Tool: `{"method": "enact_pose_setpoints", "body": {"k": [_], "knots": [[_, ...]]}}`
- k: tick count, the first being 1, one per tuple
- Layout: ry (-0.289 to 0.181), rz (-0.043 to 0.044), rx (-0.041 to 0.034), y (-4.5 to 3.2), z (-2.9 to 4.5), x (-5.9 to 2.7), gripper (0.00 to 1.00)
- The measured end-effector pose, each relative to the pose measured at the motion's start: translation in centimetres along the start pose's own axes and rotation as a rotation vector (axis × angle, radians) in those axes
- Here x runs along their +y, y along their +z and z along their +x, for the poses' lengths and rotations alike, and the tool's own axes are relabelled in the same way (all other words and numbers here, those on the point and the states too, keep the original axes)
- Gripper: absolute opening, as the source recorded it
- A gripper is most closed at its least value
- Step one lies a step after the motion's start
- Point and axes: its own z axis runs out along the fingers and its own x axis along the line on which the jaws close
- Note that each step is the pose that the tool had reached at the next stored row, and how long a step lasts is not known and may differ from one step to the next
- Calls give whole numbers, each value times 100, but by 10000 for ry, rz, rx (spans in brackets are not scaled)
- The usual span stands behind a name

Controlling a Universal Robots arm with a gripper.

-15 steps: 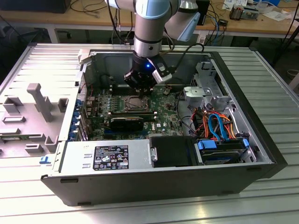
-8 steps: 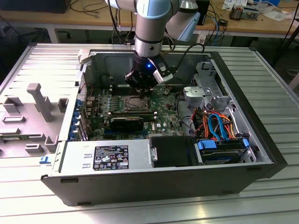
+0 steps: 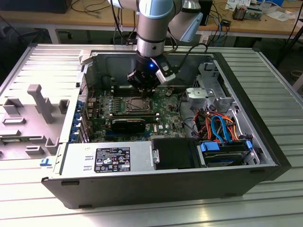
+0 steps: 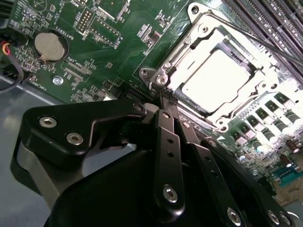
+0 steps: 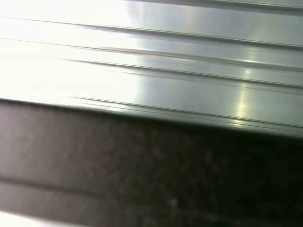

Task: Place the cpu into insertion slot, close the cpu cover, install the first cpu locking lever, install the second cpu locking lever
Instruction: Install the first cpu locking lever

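The cpu (image 4: 215, 78) lies flat in the socket on the green motherboard (image 4: 118, 52), its metal top glaring bright. The silvery cpu cover (image 4: 184, 54) lies down around it, the chip showing through its square window. My gripper (image 4: 168, 97) has its black fingers shut together, tips at the socket's near corner beside a screw, and I see nothing between them. A thin metal lever rod (image 4: 265, 45) runs along the socket's far side. In the exterior view the gripper (image 3: 142, 90) hangs just above the socket (image 3: 137, 105) inside the open computer case.
The case (image 3: 142, 184) lies open on a ribbed metal table. A power supply (image 3: 109, 158), a drive bay (image 3: 222, 151) and orange and blue cables (image 3: 218, 125) sit near the socket. A black block (image 3: 130, 124) lies beside it. A grey moulded tray (image 3: 33, 118) is at the exterior view's left.
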Motion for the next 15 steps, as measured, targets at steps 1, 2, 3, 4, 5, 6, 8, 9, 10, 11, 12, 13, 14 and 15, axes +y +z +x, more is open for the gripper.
{"method": "enact_pose_setpoints", "body": {"k": [1, 2, 3, 4, 5, 6, 8, 9, 10, 11, 12, 13, 14, 15], "knots": [[0, 5, 3, -23, 2, 1, 11], [1, 7, 4, -45, 3, 2, 11], [2, 3, 2, -56, 4, 2, 11], [3, -6, -1, -74, 8, 3, 11], [2, -18, -9, -76, 19, 5, 11], [0, -30, -18, -77, 35, 7, 11], [-2, -46, -67, -77, 118, 18, 11], [-2, -52, -81, -76, 144, 22, 11], [-4, -58, -95, -75, 172, 25, 11], [-5, -65, -111, -74, 202, 29, 11], [-5, -74, -127, -73, 231, 34, 11], [-6, -84, -147, -71, 272, 39, 11], [-8, -88, -159, -70, 297, 42, 11], [-8, -92, -175, -68, 327, 47, 11]]}}
